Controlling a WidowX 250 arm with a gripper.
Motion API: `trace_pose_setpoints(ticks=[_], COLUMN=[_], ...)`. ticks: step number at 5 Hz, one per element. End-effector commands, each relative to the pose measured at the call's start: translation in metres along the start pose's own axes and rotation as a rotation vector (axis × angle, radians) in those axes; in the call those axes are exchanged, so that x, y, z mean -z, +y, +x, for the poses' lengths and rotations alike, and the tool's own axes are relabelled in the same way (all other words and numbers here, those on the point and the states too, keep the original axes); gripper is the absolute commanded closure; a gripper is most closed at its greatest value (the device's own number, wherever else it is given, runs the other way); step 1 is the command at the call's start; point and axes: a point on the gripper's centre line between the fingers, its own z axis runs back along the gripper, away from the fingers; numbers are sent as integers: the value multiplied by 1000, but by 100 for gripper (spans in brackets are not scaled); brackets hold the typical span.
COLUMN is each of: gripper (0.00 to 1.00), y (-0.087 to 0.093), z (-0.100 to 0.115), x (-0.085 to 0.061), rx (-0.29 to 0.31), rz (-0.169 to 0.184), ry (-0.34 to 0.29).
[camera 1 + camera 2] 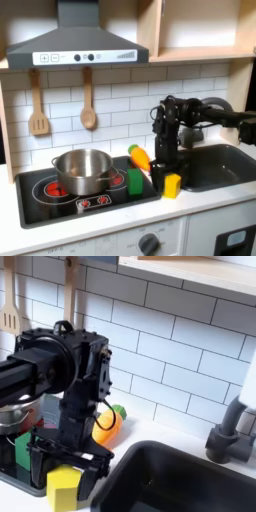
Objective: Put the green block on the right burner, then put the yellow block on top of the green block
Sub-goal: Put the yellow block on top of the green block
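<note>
The green block (135,181) is seen on the stove (40,205), at its edge toward the first exterior view's right, just beside the pot (83,171). The yellow block (172,185) is set on the tabletop (185,205) between stove and sink (225,165), apart from the green one. The tool (62,461) is held low over the yellow block (63,488), its fingers spread wide on either side, nothing gripped. A carrot (140,156) is seen just behind the stove's corner.

Bright green block (135,182), plain yellow block (172,185), orange carrot (141,157) with green top, silver pot (83,171), black stove (40,203) with red burner rings, white tiled wall (120,100).
</note>
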Motion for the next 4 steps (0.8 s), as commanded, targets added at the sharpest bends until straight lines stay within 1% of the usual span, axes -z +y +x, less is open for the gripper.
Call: trace_pose_setpoints(ticks=[1, 2, 3, 4], gripper=[0, 0, 0, 0], y=[-2, -2, -1, -2], z=[-12, -10, -7, -5], x=[-2, -1, 1, -1], rx=[19, 26, 17, 14], rz=[-3, -3, -4, -6], ry=[-1, -3, 2, -4])
